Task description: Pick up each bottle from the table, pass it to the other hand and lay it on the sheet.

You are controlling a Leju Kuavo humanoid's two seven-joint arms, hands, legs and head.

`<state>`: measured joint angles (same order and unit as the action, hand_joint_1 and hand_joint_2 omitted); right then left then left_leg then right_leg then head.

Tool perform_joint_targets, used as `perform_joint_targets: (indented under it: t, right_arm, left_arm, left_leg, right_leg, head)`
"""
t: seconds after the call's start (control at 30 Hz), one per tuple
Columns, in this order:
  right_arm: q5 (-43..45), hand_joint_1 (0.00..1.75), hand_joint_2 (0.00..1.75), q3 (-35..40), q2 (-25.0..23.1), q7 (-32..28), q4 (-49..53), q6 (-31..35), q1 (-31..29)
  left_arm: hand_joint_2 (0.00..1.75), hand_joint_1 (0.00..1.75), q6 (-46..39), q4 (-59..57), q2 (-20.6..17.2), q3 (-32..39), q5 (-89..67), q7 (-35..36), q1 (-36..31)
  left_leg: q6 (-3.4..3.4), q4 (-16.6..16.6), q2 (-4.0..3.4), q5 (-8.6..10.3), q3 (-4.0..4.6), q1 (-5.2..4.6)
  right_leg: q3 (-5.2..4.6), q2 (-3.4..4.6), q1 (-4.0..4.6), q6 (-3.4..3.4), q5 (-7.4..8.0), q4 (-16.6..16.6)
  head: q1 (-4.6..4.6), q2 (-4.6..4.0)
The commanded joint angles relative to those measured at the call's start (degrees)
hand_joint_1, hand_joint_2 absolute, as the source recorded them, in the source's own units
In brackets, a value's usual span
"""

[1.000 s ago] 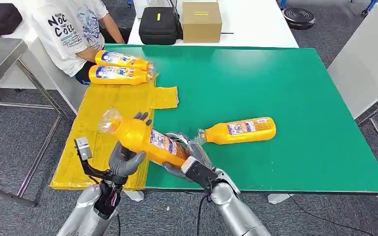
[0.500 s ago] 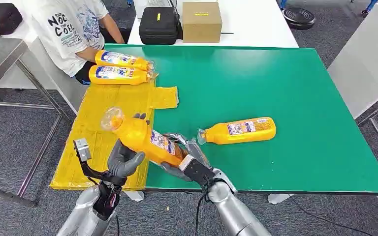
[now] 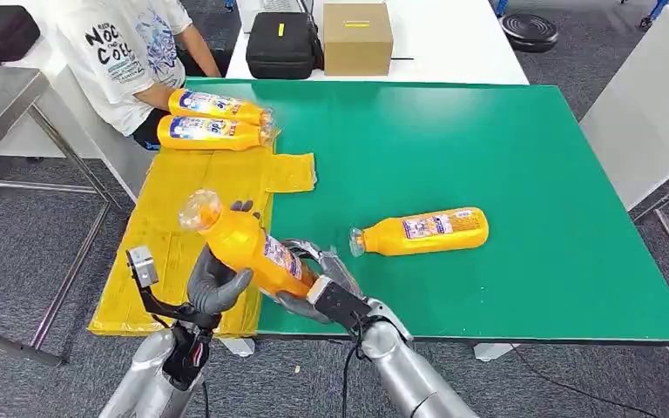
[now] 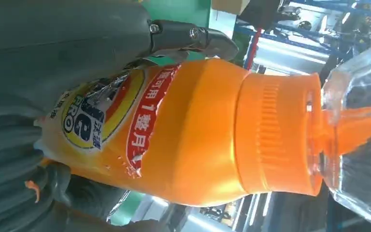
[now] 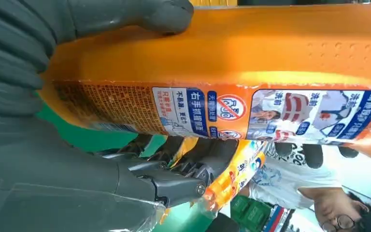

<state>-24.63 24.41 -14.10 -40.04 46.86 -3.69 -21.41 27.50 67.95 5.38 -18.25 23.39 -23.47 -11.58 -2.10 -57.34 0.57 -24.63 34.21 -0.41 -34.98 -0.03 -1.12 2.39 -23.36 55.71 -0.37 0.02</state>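
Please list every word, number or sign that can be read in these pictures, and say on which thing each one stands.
"NOC" and "COLL": on the person's white shirt; the remaining letters are hidden.
"PRO": on the round logo of the held bottle, left wrist view.
"1": in the red band beside that logo.
Red crossed circle sign: on the held bottle's back label, right wrist view.
Labels on the three other bottles: too small to read.
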Motion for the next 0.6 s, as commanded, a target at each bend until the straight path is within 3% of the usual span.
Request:
perform_joint_targets:
  t: [0.03, 0.53, 0.6]
  right_arm:
    - [-0.44, 1.75, 1.75, 3.63, -0.78, 0.04, -5.86, -1.48, -2.97]
    - [0.08, 1.75, 1.75, 4.59, -0.93, 0.04, -7.08, -2.21, -3.91]
    - [0.25, 1.75, 1.75, 4.8, -0.88, 0.04, -7.23, -2.28, -3.98]
  left_arm:
    - [1.75, 0.0, 0.34, -3.15, -0.37, -2.88, -0.49, 0.22, -2.54]
    - [1.75, 0.0, -1.06, -4.08, -1.16, -3.4, -3.01, -0.87, -2.83]
    - [1.75, 0.1, -1.18, -4.09, -1.27, -3.82, -4.13, -1.26, -2.95]
  left_leg:
    - [0.16, -0.03, -0.06, -0.16, -0.33, 0.14]
    - [0.08, 0.0, -0.02, -0.06, -0.14, 0.05]
    - [0.11, -0.01, -0.03, -0.09, -0.2, 0.07]
  right_leg:
    - [0.35, 0.0, 0.15, -0.15, -0.14, -0.02]
    - [0.15, -0.01, 0.06, -0.08, -0.05, -0.01]
    - [0.21, -0.01, 0.08, -0.1, -0.09, 0.0]
  head:
    - [0.02, 0.0]
    - [0.02, 0.0]
    - [0.02, 0.0]
